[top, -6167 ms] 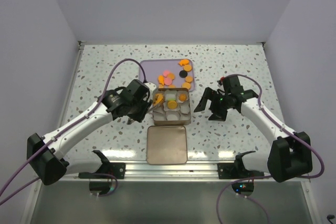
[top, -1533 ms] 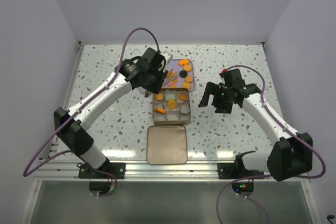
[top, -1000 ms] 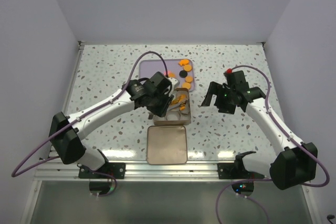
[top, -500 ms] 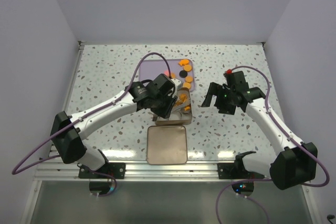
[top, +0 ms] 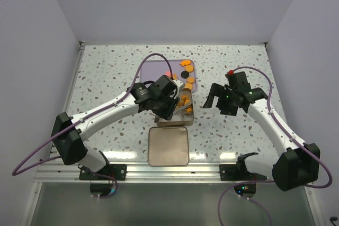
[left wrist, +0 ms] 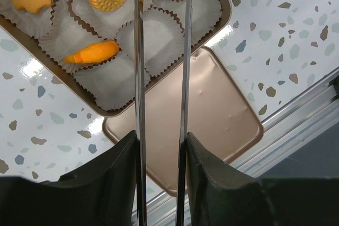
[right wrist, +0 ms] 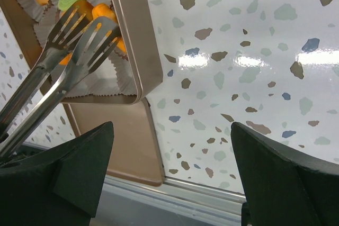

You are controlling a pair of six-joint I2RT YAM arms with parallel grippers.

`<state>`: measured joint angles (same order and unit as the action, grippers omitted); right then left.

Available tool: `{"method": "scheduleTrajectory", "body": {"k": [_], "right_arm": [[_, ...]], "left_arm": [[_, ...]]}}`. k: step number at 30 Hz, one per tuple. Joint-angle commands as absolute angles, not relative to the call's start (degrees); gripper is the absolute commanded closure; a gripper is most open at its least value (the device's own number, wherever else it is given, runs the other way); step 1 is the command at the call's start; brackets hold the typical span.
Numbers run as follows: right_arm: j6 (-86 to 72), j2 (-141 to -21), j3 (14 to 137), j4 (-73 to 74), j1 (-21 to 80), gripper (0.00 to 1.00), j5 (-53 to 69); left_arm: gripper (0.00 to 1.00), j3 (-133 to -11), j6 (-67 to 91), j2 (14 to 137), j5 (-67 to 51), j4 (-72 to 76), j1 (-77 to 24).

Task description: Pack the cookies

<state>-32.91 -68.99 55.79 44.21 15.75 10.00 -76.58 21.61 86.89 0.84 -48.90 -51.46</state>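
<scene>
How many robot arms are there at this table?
2. The left arm reaches over the tin, the left gripper holding tongs; the right arm hangs beside the tin, the right gripper open. Neither is hidden.

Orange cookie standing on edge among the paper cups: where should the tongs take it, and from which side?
Probably take the orange cookie by its raised rim, straight down from above, one blade of the tongs on each flat face. It leans on edge, and the paper cups hem it in sideways.
</scene>
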Motion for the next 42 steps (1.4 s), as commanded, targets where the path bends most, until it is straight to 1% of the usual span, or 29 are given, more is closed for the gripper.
{"method": "scheduleTrajectory", "body": {"k": [1, 15, 29, 38, 42], "right_arm": [[-31.8, -69.3, 55.6, 44.2, 15.8, 0.04, 10.4], [-31.4, -69.7, 55.7, 43.9, 15.8, 0.04, 10.5], [-31.1, -70.0, 55.7, 43.8, 15.7, 0.04, 10.5], [-31.1, -70.0, 55.3, 43.5, 15.7, 0.04, 10.6], [-31.2, -70.0, 55.2, 43.5, 15.7, 0.04, 10.7]], "left_arm": [[0.57, -78.7, 22.3, 86.6, 1.9, -46.7, -51.8], [0.56, -82.7, 21.6, 88.3, 2.7, -48.8, -51.8], [0.55, -82.4, 20.9, 87.5, 3.8, -50.1, -51.8], [0.54, -89.7, 18.9, 88.5, 9.1, -54.7, -51.4], [0.54, -91.9, 18.3, 89.4, 10.4, -55.6, -48.9]]}}
